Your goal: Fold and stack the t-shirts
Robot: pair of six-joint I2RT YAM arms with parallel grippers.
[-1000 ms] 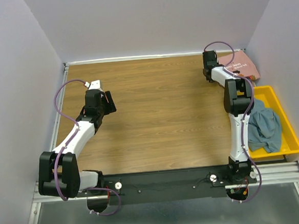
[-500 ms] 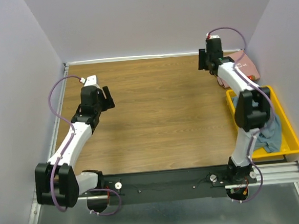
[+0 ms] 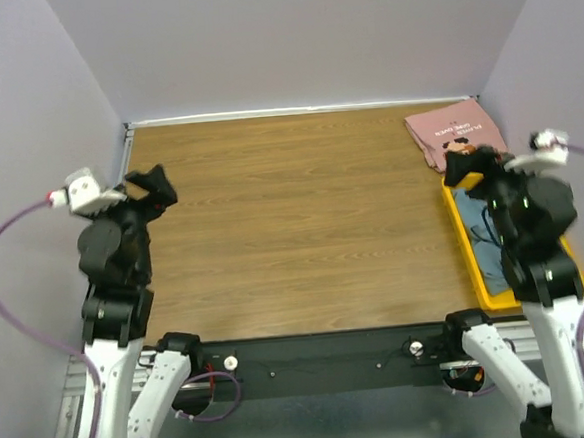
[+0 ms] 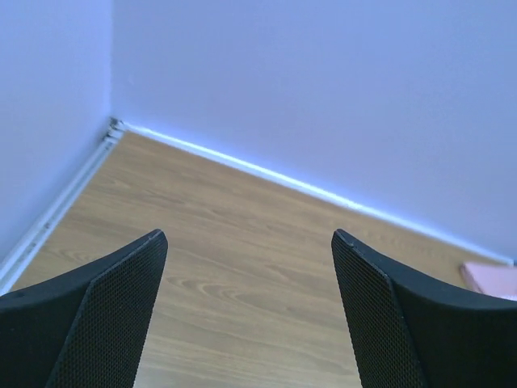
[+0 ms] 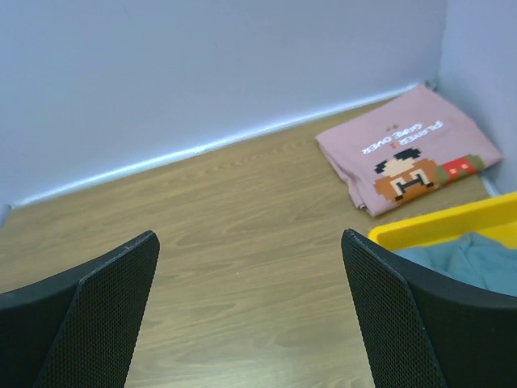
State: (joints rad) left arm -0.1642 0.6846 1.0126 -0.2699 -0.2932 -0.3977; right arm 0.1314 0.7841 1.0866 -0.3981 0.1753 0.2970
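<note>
One shirt looks done. The pink shirt [image 5: 408,149] lies folded flat on the counter [image 5: 242,218], ahead and to the right of the right end effector [image 5: 249,242]. The blue shirt [image 5: 472,263] sits crumpled in the yellow bin [image 5: 428,225], low on that end effector's right. It has yet to be taken out, folded and stacked on the pink one, so I judge about half the task is left.

The right end effector is released, its fingers spread wide with nothing between them, raised above the counter. The left end effector [image 4: 249,236] is likewise released and empty. A sliver of the pink shirt shows far off to its right.

The only writing is on the pink shirt, beside its cartoon print [image 5: 404,179]. From the right wrist it is upside-down and small, and it appears to read "PLAYER" and "GAME OVER". No brand or label shows anywhere else.
</note>
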